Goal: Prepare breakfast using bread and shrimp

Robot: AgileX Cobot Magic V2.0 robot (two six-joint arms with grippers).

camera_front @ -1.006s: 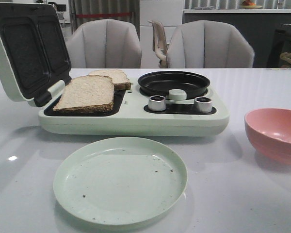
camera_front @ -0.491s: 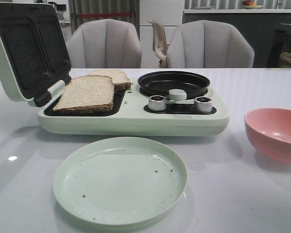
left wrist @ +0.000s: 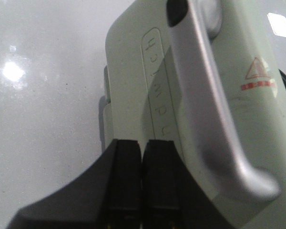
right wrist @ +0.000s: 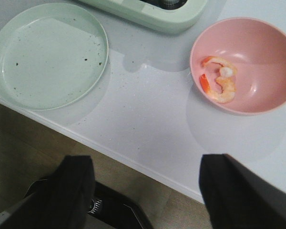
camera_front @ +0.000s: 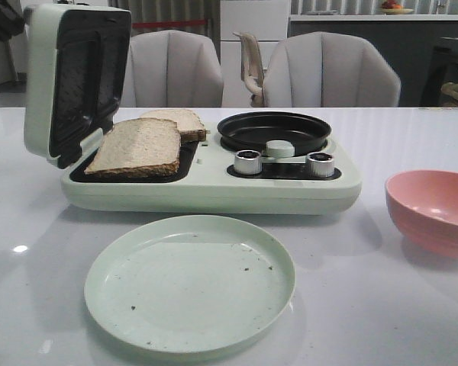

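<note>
While flat, bread [camera_front: 135, 147] pointing rearward

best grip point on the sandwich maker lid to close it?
The silver handle on the lid's outer face: a raised bar with a gap beneath. The lid stands nearly upright, so come from behind it, on the robot's left, jaws straddling the bar crosswise.
</note>
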